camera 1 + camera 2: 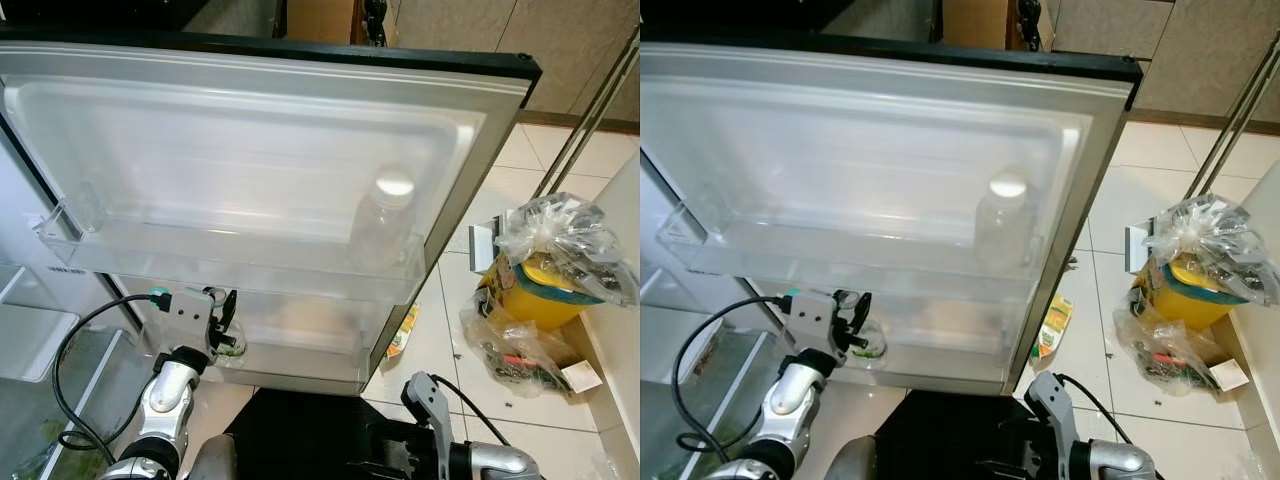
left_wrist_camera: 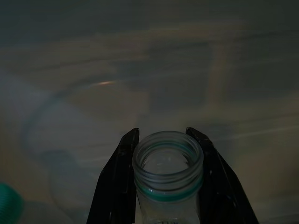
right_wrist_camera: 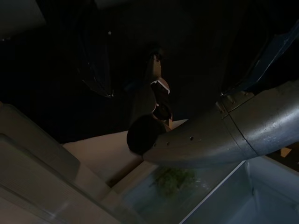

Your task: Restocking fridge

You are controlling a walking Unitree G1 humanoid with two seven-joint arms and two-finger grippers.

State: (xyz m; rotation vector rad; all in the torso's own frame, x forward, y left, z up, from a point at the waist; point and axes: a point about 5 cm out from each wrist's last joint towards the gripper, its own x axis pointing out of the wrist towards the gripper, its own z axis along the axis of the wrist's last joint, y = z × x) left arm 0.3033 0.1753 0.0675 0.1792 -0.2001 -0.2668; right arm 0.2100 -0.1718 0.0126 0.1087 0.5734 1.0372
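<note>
We are shelving; left gripper [image 2: 168, 186] pinches an uncapped bottle [image 2: 168, 172] at seven o'clock in the lower door shelf [image 1: 310, 345]; next, release.

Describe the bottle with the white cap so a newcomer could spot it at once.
Start at the open fridge door, whose pale inner side faces the camera. Its upper door shelf runs across it, and the bottle stands at that shelf's right end, near the door's edge. It is clear with a white cap, unlike the open, green-ringed bottle gripped by the left gripper at the lower shelf.
</note>
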